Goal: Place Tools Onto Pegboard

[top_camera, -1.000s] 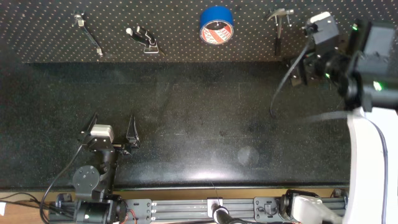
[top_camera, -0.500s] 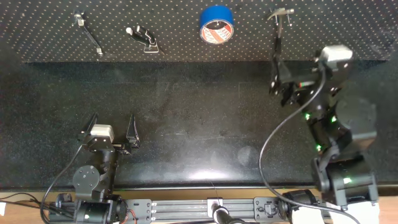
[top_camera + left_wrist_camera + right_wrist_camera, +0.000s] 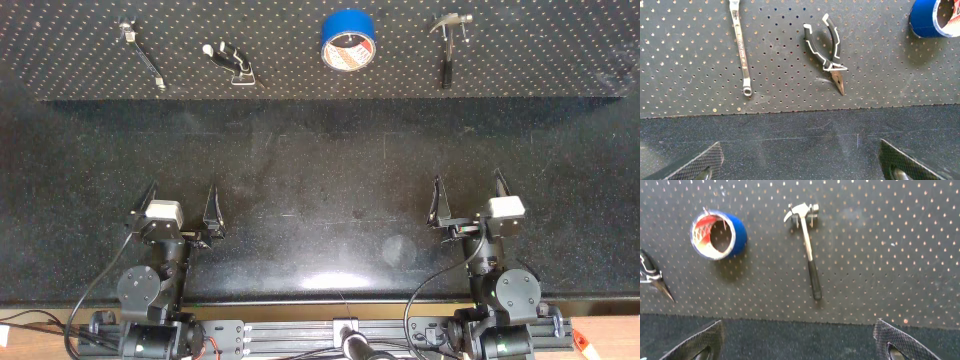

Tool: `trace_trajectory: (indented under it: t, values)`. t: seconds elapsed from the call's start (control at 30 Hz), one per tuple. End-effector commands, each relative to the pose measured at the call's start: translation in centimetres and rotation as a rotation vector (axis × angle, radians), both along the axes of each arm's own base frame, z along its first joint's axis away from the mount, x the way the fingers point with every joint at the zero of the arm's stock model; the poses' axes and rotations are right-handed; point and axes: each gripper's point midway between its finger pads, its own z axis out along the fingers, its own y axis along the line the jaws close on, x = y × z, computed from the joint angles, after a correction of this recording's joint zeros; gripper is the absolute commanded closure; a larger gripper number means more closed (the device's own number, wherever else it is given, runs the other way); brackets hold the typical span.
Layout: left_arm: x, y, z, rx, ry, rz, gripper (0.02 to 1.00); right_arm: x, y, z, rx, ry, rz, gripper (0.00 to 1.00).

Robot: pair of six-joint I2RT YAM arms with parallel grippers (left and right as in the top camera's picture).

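On the black pegboard (image 3: 560, 60) hang a wrench (image 3: 143, 55), black-and-white pliers (image 3: 230, 62), a blue tape roll (image 3: 347, 40) and a hammer (image 3: 449, 45). The left wrist view faces the wrench (image 3: 740, 47), the pliers (image 3: 827, 50) and part of the tape roll (image 3: 935, 17). The right wrist view faces the tape roll (image 3: 718, 235), the hammer (image 3: 807, 245) and the pliers' tip (image 3: 652, 277). My left gripper (image 3: 180, 208) rests open near the front left of the table, holding nothing. My right gripper (image 3: 467, 197) rests open near the front right, also holding nothing.
The black table top (image 3: 320, 170) lies bare between the pegboard and the two arm bases. A rail with cables (image 3: 340, 330) runs along the front edge.
The right arm has drawn back from the hammer on the pegboard and come down to its rest place at the front right, gripper open. The left arm has kept still.
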Motion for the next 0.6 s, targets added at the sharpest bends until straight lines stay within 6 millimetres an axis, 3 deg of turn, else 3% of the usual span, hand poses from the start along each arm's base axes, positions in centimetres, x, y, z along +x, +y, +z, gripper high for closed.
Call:
trace_trajectory:
  t: [0.03, 0.13, 0.6]
  values:
    - [0.0, -0.1, -0.1, 0.016, 0.000, -0.008, 0.023, 0.3, -0.7, -4.6, -0.070, 0.108, -0.024, 0.034]
    - [0.0, -0.1, -0.1, 0.016, 0.000, -0.008, 0.023, 0.3, -1.8, -4.6, -0.125, 0.106, -0.069, 0.034]
    - [0.0, -0.1, -0.1, 0.016, 0.000, -0.008, 0.023, 0.3, -1.7, -4.5, -0.125, 0.103, -0.064, 0.031]
